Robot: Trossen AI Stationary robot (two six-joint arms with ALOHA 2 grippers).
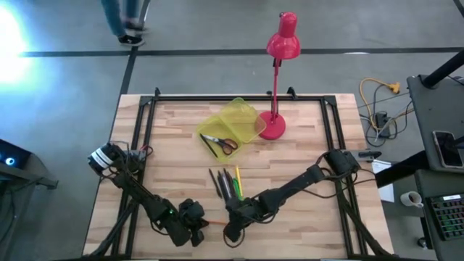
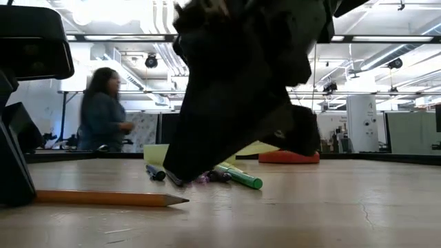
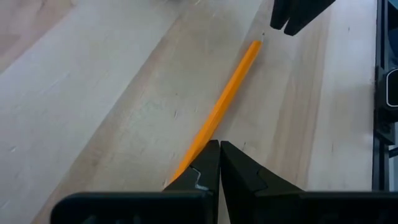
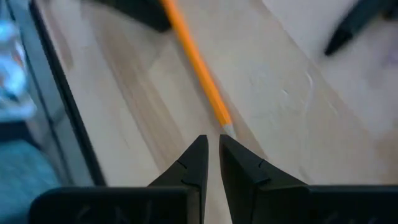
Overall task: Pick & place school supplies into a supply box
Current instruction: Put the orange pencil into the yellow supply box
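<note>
With the left gripper closed empty and the right gripper nearly closed and empty at the near edge, the orange wooden pencil between them is best grasped mid-shaft.

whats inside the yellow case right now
In the high view the open case holds red-handled scissors and what looks like a dark pen beside them. The lifted lid hides nothing obvious; anything under the scissors can't be seen.

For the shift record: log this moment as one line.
left hand shut, at orange pencil's end | right hand shut, at pencil tip | scissors in yellow box | pens on table
</note>
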